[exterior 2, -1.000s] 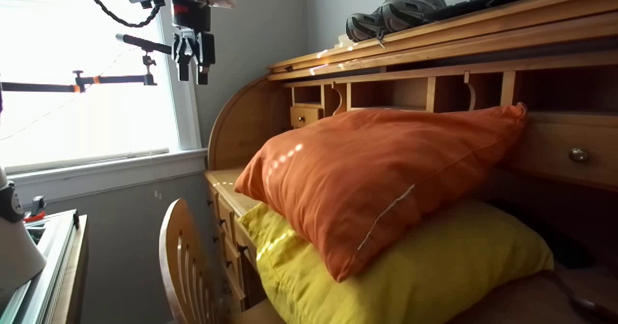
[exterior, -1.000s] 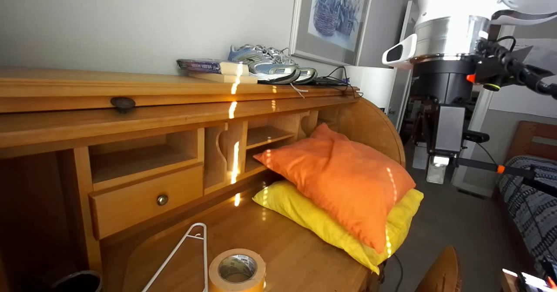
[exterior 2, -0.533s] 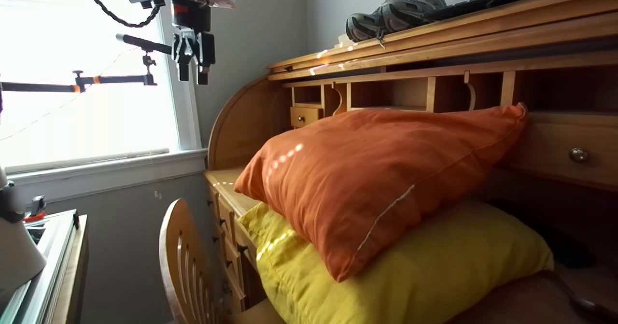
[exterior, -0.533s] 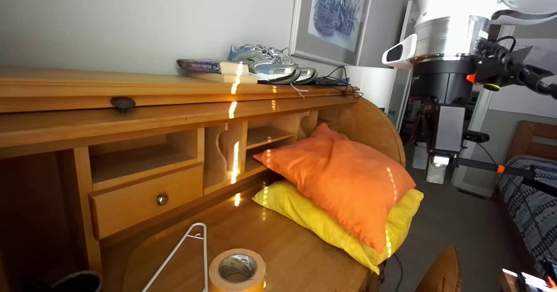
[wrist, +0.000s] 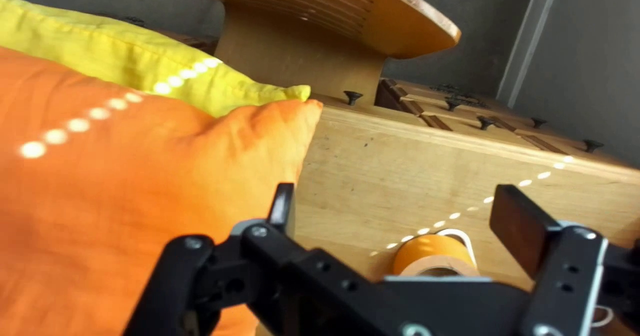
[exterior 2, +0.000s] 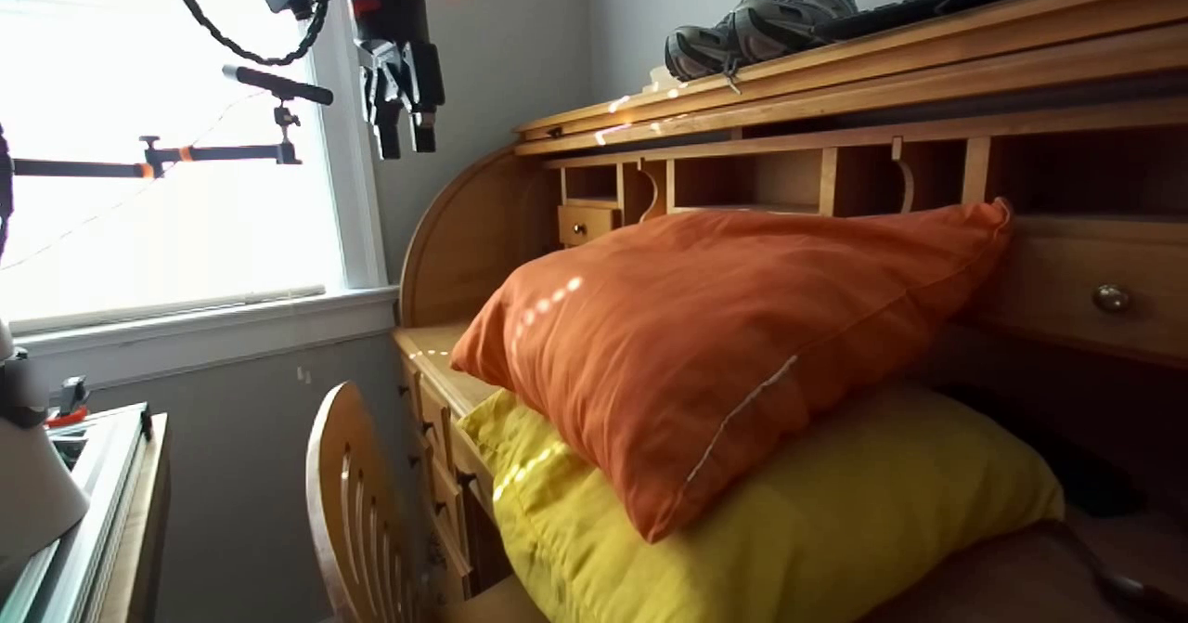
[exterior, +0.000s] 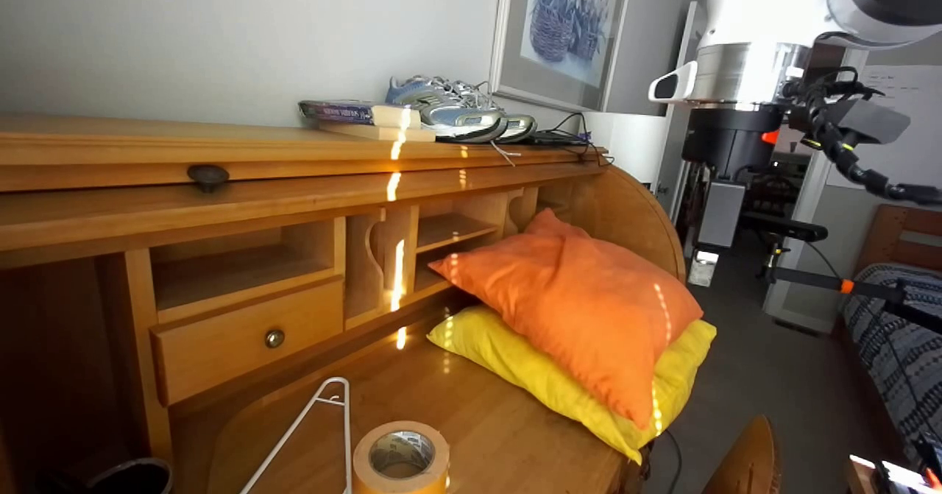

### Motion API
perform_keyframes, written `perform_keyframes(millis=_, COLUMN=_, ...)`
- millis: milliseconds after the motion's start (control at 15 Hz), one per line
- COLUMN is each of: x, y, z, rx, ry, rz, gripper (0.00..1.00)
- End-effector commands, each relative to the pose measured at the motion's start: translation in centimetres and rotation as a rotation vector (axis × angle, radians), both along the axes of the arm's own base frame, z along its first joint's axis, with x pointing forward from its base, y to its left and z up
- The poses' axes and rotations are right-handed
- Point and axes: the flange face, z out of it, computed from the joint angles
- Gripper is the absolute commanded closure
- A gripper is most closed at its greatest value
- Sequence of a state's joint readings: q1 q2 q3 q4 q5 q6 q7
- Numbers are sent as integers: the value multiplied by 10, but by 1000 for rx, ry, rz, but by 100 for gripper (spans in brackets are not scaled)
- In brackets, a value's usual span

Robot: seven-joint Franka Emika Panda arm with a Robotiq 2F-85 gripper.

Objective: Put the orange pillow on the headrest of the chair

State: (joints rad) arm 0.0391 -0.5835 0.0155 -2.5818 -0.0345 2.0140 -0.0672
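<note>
Swinging across, our gripper (exterior 2: 406, 143) has shifted toward the desk (exterior: 486, 413) in both exterior views, while the orange pillow (exterior: 581, 302) hasn't budged! We see the fingers (wrist: 522, 228) spread wide in the wrist view, desk wood and tape (wrist: 434, 251) showing through the gap. Below, our orange pillow lies tilted on top of the yellow pillow (exterior 2: 789, 521), both on the desk, and the gripper hangs in the air, apart from them. Out past the desk's front edge we pick out the headrest (exterior 2: 340, 408), curving atop its upright chair (exterior 2: 327, 493), near the pillows, and up on the desk's top we've got shoes (exterior: 464, 122) beside books (exterior: 360, 113)
</note>
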Motion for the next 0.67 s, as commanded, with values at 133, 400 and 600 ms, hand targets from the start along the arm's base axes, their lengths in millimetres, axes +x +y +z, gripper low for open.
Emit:
perform_keyframes(millis=133, x=-7, y=-26, z=-34, rx=-171, ry=-59, rz=-62, gripper=0)
perform_keyframes(millis=400, x=-11, y=-41, z=-69, rx=-269, ry=-61, rz=-101, gripper=0)
perform_keyframes(millis=600, x=-10, y=-41, z=-67, rx=-258, ry=-40, rz=-92, gripper=0)
